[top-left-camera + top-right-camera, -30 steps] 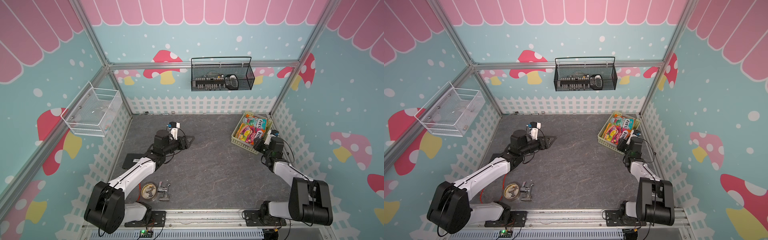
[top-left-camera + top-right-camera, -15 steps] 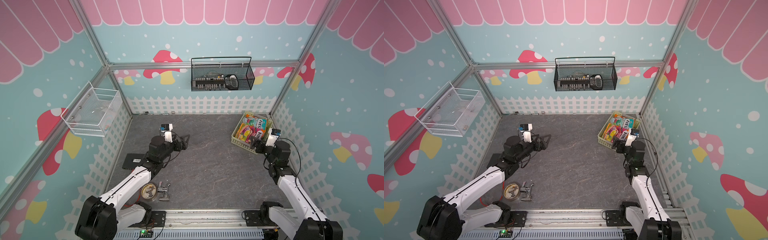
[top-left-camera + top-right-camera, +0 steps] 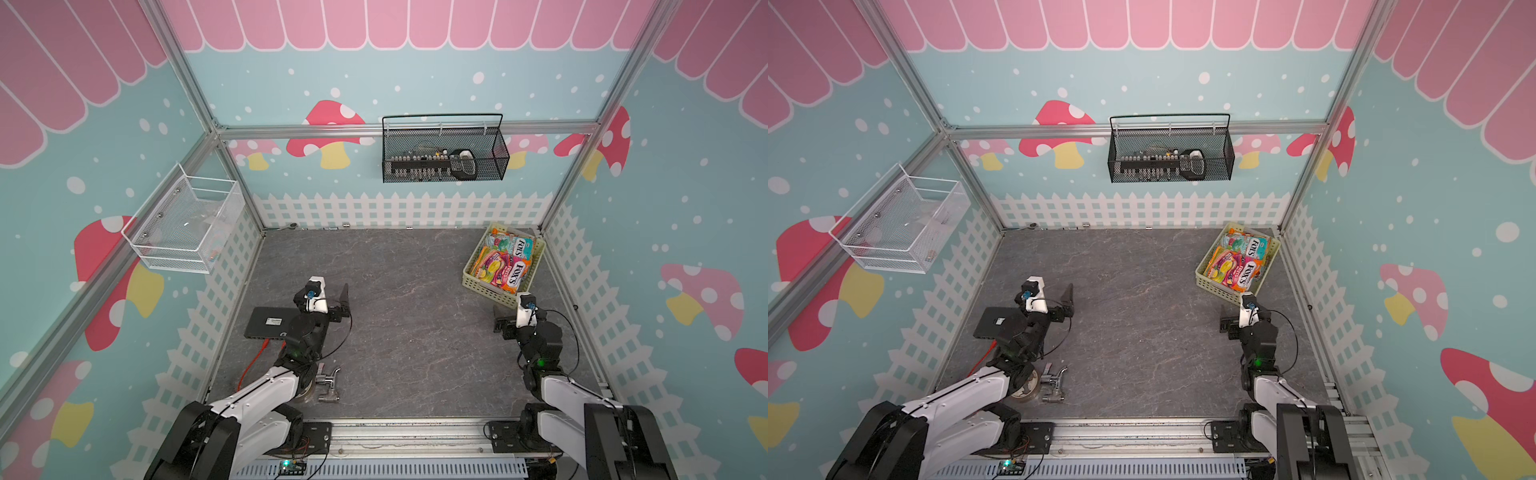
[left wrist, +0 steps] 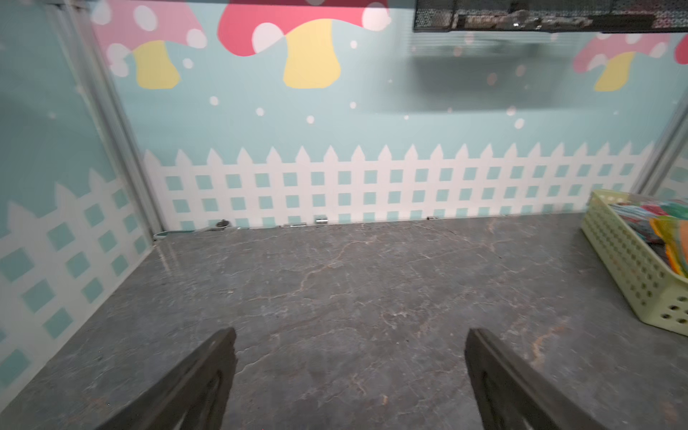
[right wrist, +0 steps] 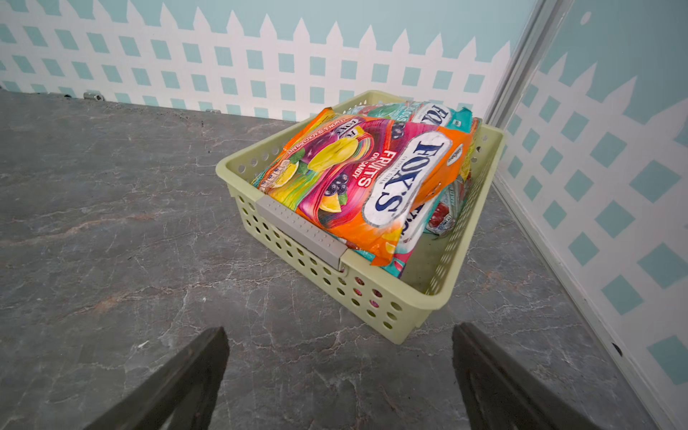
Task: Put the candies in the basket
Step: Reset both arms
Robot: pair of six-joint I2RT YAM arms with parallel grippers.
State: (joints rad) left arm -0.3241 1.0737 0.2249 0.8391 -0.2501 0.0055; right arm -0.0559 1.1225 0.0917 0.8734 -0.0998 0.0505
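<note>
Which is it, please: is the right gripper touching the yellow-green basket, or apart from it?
Apart. The right wrist view shows a strip of grey tabletop between the open right gripper and the near wall of the basket.

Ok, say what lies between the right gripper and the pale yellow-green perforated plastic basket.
Only bare grey marbled tabletop lies between the right gripper and the basket; the right wrist view shows it.

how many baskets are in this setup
3: the yellow-green basket on the table, far right corner, holding the candies; the black wire basket on the back wall; the white wire basket on the left wall.
</note>
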